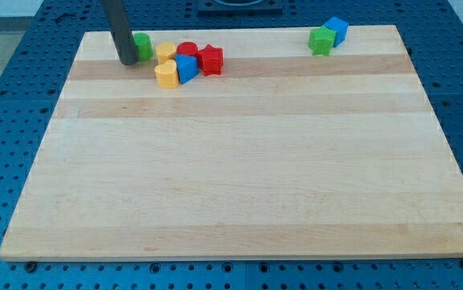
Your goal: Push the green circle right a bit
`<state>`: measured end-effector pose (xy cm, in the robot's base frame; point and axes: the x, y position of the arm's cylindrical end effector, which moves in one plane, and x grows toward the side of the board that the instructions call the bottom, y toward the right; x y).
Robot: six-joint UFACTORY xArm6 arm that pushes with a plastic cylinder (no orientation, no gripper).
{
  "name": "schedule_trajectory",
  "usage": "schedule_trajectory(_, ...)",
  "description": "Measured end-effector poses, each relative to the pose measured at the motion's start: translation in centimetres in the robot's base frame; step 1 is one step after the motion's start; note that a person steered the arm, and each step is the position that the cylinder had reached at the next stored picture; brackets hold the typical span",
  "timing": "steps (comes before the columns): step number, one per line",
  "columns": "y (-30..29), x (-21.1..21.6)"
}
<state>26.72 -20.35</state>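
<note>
So the green circle (143, 45) sits up near the view's top-left corner of the wooden counter (239, 177), and my tip (126, 60) is planted right at its left side, touching or v close to it, can't tell which bc the dark rod covers the block's left edge. There's no end effector on this rig, just the straight rod, so nothing to call apart or together. To the right of the green circle there's a tight lil cluster: a yellow block (165, 53) just beside the circle w/ a small gap, another yellow block (167, 74) a bit lower toward the view's bottom, a blue block (187, 67) touching that lower yellow one on its right, a red round-ish block (187, 50) behind the blue one, and a red star-ish block (211, 60) at the cluster's right end, pressed up against the blue/red pair. Exact shapes of the yellows are hard to make out at this res, look kinda rounded/hex-ish. Way over on the view's top-right, well apart from all that, a green block (321, 40) w/ a star-like outline sits touching a blue block (336, 30), the blue one being slightly further toward the top-right. Counter rests on a blue perforated base (6, 161) that shows around the edges.
</note>
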Motion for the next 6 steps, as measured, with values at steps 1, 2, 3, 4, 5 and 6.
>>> schedule_trajectory(1, -1.9, -0.3)
schedule_trajectory(2, -7.0, -0.6)
schedule_trajectory(3, -8.4, -3.4)
schedule_trajectory(4, -5.4, -3.6)
schedule_trajectory(5, -2.2, -2.6)
schedule_trajectory(6, -1.7, -2.5)
